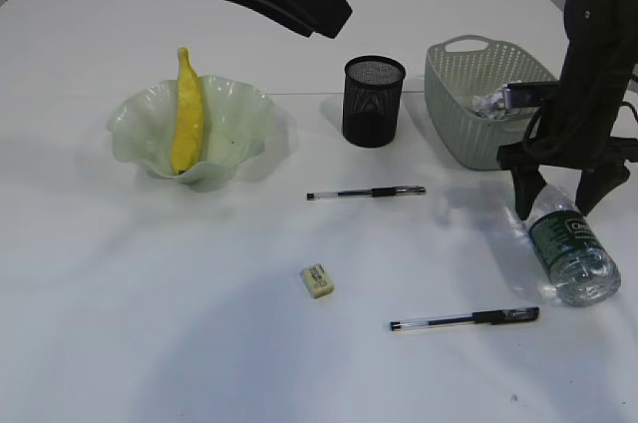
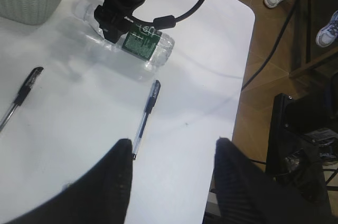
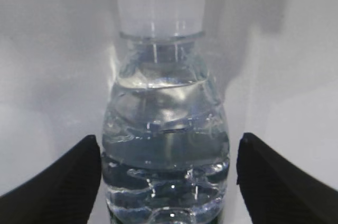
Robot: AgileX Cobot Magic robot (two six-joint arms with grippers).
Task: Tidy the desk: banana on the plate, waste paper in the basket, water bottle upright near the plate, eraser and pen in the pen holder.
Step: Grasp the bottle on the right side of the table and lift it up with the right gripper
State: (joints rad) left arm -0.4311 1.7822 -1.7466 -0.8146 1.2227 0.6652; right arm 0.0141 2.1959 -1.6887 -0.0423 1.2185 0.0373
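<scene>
Just in front of the basket (image 1: 478,94), the water bottle (image 1: 570,248) lies on its side, right gripper (image 1: 561,206) straddling it, fingers wide, nothing held. Part-full, smooth, probably heavy and slippery; grasp the ribbed shoulder. Left gripper (image 2: 171,179) hangs half-open, empty.

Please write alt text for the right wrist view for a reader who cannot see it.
A clear plastic water bottle with a white cap lies on the white desk between the right gripper's open black fingers, which straddle it without touching.
</scene>
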